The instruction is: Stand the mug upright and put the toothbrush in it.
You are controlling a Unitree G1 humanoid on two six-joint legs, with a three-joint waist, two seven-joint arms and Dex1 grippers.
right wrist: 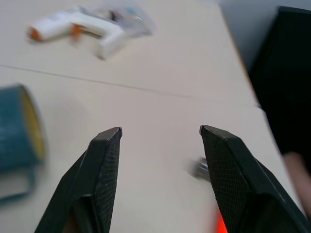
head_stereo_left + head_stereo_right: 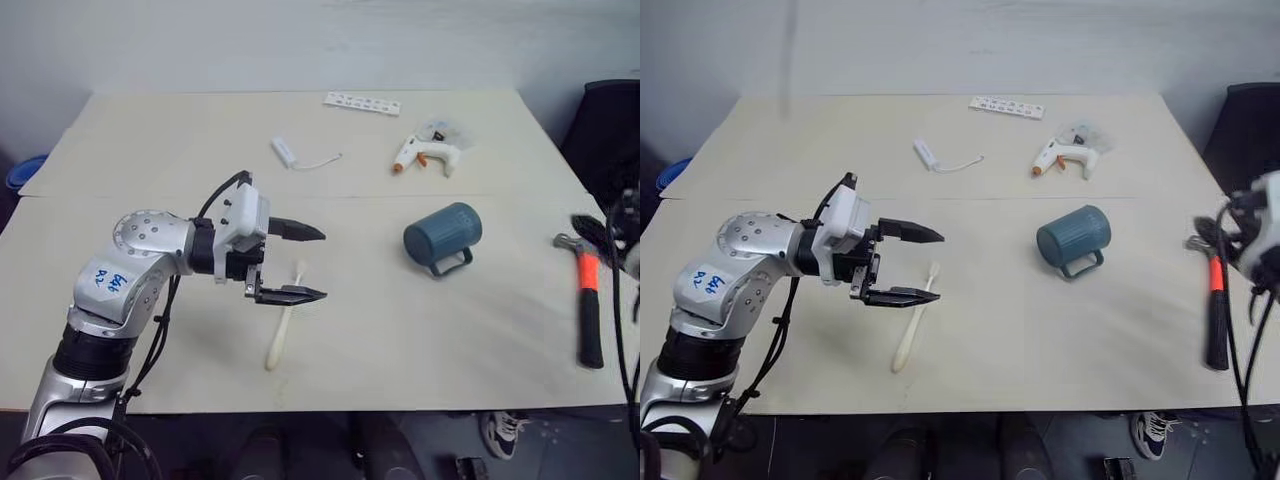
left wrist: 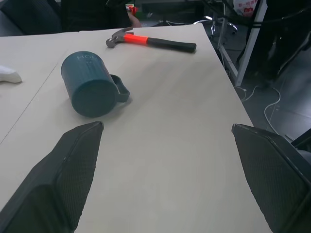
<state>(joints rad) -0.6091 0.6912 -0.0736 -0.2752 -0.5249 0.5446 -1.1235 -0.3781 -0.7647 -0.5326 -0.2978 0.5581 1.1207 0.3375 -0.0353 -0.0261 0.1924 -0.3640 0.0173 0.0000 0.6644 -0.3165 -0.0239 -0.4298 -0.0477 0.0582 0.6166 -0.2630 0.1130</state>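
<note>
Mug [image 2: 443, 234] on its side, toothbrush [image 2: 282, 328] apart

Pale wooden table [image 2: 120, 130] against white wall [image 2: 300, 40], dark floor [image 3: 282, 92] beyond.

Even, soft overhead light on the pale table [image 2: 400, 330]; shadows faint and short, no glare. Right wrist view smeared: glue gun [image 1: 77, 30] and mug [image 1: 19, 128] blurred. Head views sharp.
</note>
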